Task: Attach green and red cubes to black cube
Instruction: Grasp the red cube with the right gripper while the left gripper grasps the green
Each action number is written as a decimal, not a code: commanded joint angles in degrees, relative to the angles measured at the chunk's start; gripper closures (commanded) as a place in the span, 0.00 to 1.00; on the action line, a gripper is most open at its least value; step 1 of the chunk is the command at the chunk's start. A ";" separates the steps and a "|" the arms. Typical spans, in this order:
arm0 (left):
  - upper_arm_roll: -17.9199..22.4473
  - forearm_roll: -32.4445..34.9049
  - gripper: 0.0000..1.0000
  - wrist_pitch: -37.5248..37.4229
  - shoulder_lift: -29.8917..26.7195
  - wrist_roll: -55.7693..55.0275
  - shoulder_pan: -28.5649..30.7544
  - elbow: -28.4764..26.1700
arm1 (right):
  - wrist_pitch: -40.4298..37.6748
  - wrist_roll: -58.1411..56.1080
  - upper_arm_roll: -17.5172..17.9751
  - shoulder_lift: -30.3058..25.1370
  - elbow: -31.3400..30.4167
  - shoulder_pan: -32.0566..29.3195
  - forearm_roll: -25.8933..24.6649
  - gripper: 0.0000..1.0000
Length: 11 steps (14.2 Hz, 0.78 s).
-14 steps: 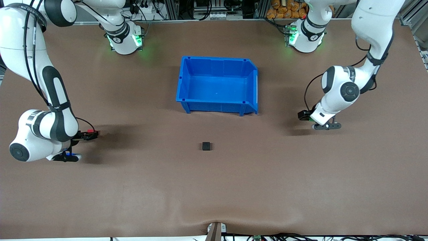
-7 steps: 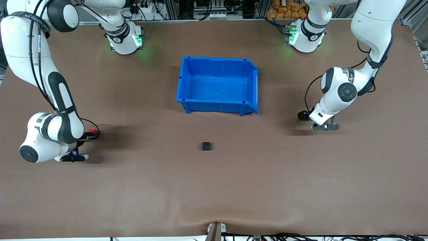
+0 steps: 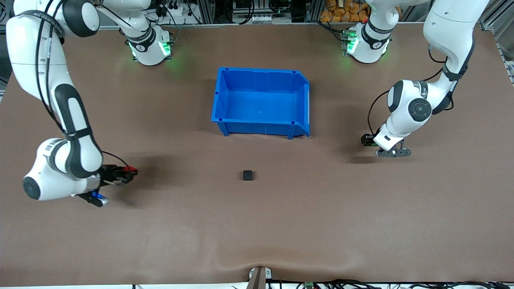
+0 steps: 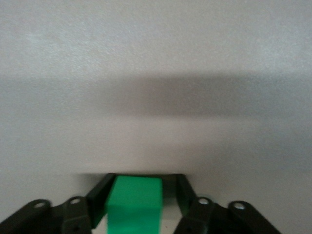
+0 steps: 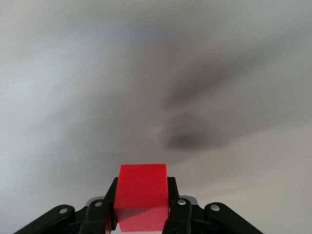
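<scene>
Red cube (image 5: 142,195) gripped — green cube (image 4: 134,204) between jaws.

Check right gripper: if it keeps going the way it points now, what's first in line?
Probably bare table: the right gripper, shut on the red cube, points mostly down at the table just ahead, with the black cube roughly in line beyond; depth unclear.

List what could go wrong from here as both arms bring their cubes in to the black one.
1. The black cube sits loose on the bare table, nearer the front camera than the blue bin; a push from one side alone may slide it.
2. The left gripper flanks the green cube, but a firm grip is not evident; lifting now may drop it.
3. The right gripper holds the red cube near its fingertips; contact could twist it.
</scene>
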 commanded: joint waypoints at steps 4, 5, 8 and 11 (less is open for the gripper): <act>-0.37 1.46 1.00 -2.18 -0.56 -9.49 0.09 2.09 | 8.55 47.56 3.54 0.29 3.25 11.84 6.67 1.00; -0.46 1.46 1.00 -3.58 -0.99 -13.52 -0.35 3.32 | 12.24 53.46 3.54 0.72 3.16 14.21 7.81 1.00; -3.00 1.28 1.00 -13.31 -0.30 -28.71 -1.67 11.90 | 23.57 67.45 3.54 2.83 3.08 19.58 8.53 1.00; -5.90 0.23 1.00 -22.47 2.94 -42.95 -2.54 24.73 | 29.06 72.50 3.54 4.68 3.08 22.05 9.58 1.00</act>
